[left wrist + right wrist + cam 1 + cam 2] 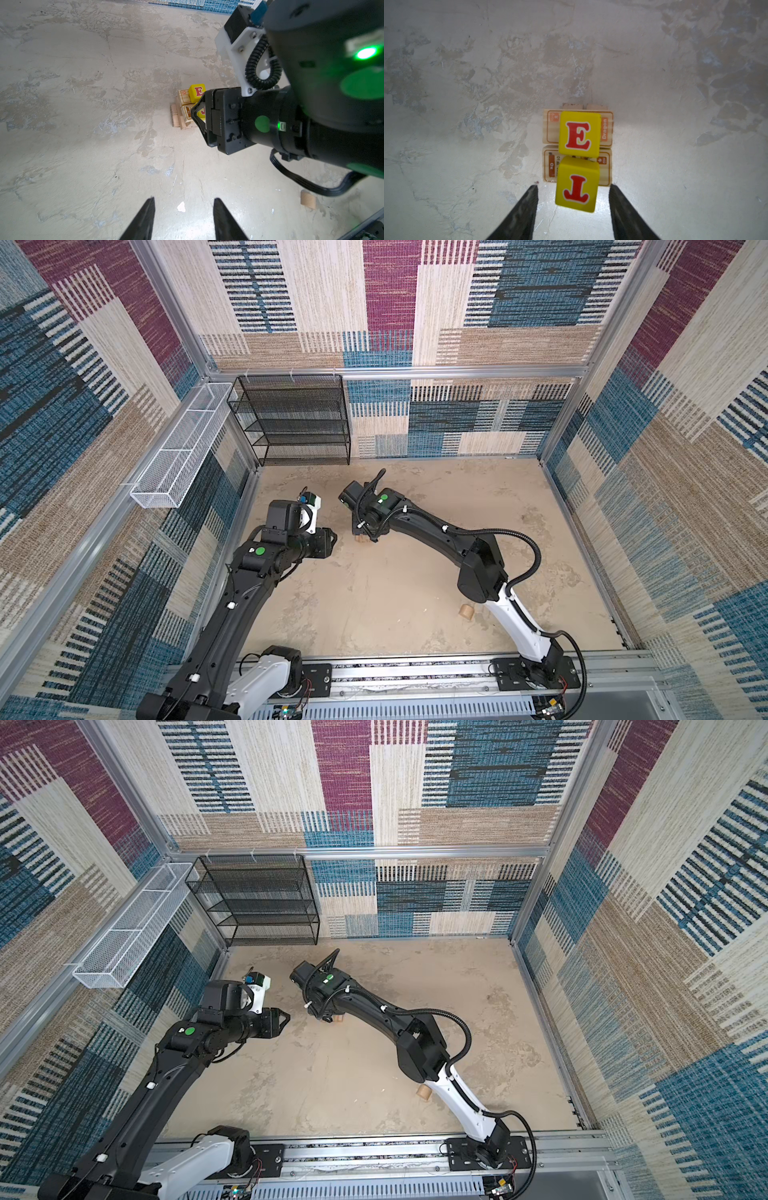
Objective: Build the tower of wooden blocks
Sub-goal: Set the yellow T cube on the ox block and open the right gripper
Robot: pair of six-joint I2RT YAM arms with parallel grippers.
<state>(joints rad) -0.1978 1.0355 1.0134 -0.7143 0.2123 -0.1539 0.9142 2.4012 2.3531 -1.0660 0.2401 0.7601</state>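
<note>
The right gripper [573, 185] hangs low over the tower [360, 538]. Its jaws stand apart and straddle the yellow T block [577, 195], with a clear gap on each side. Neither finger touches the block, and nothing is held.

The yellow T block sits on the Ox block [550, 166], a tan oblong with a printed face. Next to it, the yellow E block [579, 134] sits on the Dragon block [607, 128], a matching printed oblong. Whether the two yellow blocks touch cannot be told. The two printed oblongs lie side by side across the plain tan blocks [597, 107], whose ends show beyond them; the base is wider than the top.

In a top view the tower stands mid-table toward the back, mostly hidden under the right wrist.

The left gripper [184, 198] has its jaws roughly half apart and empty. It is over bare table [83, 124], pointing toward the tower and well apart from it.

The rounded tan piece [466, 612] lies alone on the table near the right arm's lower link, well apart from the tower.
</note>
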